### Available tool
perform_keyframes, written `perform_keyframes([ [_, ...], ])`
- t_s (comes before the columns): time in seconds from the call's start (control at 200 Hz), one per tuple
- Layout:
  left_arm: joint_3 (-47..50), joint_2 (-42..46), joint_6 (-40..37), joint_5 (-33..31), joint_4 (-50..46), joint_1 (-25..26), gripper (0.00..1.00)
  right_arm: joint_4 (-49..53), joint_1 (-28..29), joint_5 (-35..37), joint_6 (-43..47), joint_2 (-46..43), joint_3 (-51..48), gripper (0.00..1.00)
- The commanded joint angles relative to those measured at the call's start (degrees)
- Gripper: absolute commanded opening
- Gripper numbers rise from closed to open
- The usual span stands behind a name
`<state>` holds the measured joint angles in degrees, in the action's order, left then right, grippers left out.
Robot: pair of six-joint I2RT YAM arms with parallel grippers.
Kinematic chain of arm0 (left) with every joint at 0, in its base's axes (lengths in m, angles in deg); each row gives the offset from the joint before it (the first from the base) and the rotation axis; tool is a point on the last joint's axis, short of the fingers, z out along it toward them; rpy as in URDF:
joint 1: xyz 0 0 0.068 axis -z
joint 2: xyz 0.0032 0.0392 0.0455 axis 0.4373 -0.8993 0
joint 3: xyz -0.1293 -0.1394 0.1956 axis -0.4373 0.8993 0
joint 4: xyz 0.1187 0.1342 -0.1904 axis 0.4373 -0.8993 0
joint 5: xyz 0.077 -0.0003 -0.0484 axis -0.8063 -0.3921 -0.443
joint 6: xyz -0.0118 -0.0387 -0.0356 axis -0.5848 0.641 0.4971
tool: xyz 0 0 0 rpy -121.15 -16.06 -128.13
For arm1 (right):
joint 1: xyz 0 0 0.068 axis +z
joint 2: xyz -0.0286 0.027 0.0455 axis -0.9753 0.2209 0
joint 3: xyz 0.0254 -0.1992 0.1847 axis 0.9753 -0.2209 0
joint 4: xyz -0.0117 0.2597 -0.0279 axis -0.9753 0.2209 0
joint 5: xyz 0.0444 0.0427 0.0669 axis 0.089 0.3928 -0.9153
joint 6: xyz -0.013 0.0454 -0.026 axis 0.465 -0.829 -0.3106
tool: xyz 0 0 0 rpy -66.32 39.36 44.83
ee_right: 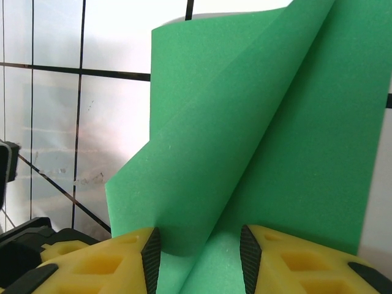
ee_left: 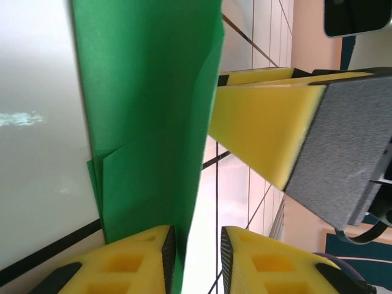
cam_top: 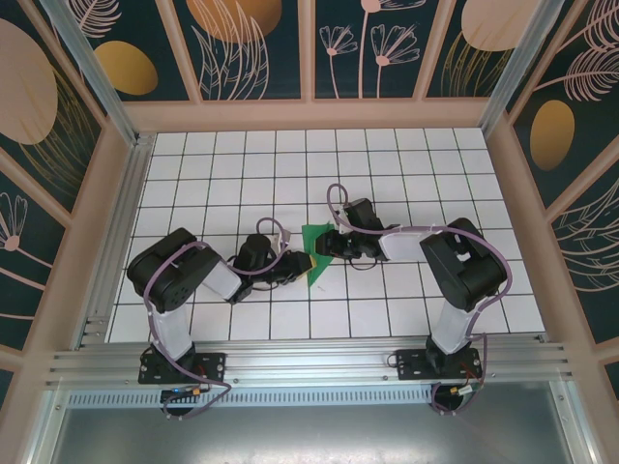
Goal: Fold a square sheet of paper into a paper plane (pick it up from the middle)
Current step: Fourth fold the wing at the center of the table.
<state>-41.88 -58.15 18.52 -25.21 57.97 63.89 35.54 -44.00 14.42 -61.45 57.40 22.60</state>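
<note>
White tabletop (cam_top: 242, 164) with black grid lines, dark teal wall panels (cam_top: 253, 60) with gold ovals and pink leaves, aluminium rail (cam_top: 309, 365) at near edge

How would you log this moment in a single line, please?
square sheet of paper: partly folded | left gripper: open, sheet edge between jaws | right gripper: around curled fold, grip unclear
</note>
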Motion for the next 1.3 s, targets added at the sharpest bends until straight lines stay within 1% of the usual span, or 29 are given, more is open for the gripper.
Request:
perform_keyframes([
  [0.0, 0.7, 3.5, -0.5, -1.1, -2.1, -1.3, 0.32, 4.1, 0.4, 4.9, 1.8, 3.8, -0.2, 0.43],
  [0.085, 1.0, 5.3, -1.3, -2.3, -4.3, -1.9, 0.33, 4.1, 0.4, 5.0, 1.8, 3.9, -0.2, 0.44],
  [0.2, 0.0, 7.0, -4.2, -5.8, -10.9, -2.1, 0.35, 4.7, 0.4, 5.6, 1.5, 4.1, 0.1, 0.45],
  [0.335, -2.7, 7.4, -8.2, -10.6, -21.0, -2.1, 0.34, 5.7, 0.7, 6.6, 0.9, 4.8, 0.8, 0.50],
  [0.355, -3.0, 9.1, -8.8, -11.5, -22.4, -2.1, 0.33, 6.0, 0.8, 6.9, 0.9, 5.0, 1.1, 0.51],
  [0.425, -3.6, 10.0, -10.1, -13.4, -25.3, -2.0, 0.32, 7.3, 1.3, 8.2, 1.1, 5.8, 1.9, 0.52],
  [0.52, -3.6, 10.7, -10.0, -14.7, -26.0, -2.1, 0.29, 9.4, 2.2, 10.6, 1.4, 7.0, 3.4, 0.53],
  [0.656, -4.6, 9.1, -10.1, -12.5, -25.9, -2.0, 0.20, 10.8, 2.9, 13.1, 1.0, 7.4, 4.1, 0.53],
  [0.741, -5.2, 8.5, -10.1, -11.9, -25.9, -2.1, 0.16, 10.9, 2.9, 14.0, 0.6, 7.4, 4.0, 0.52],
  [0.931, -6.0, 8.3, -10.0, -12.1, -26.3, -2.1, 0.16, 13.7, 4.2, 18.1, 0.5, 7.7, 4.9, 0.53],
  [1.136, -4.9, 10.0, -7.9, -16.3, -27.3, -2.3, 0.16, 17.6, 5.7, 23.4, -0.4, 8.5, 6.7, 0.54],
  [1.296, -3.6, 11.7, -6.3, -17.1, -26.5, -2.4, 0.16, 20.7, 6.4, 26.5, -2.4, 9.7, 7.9, 0.55],
])
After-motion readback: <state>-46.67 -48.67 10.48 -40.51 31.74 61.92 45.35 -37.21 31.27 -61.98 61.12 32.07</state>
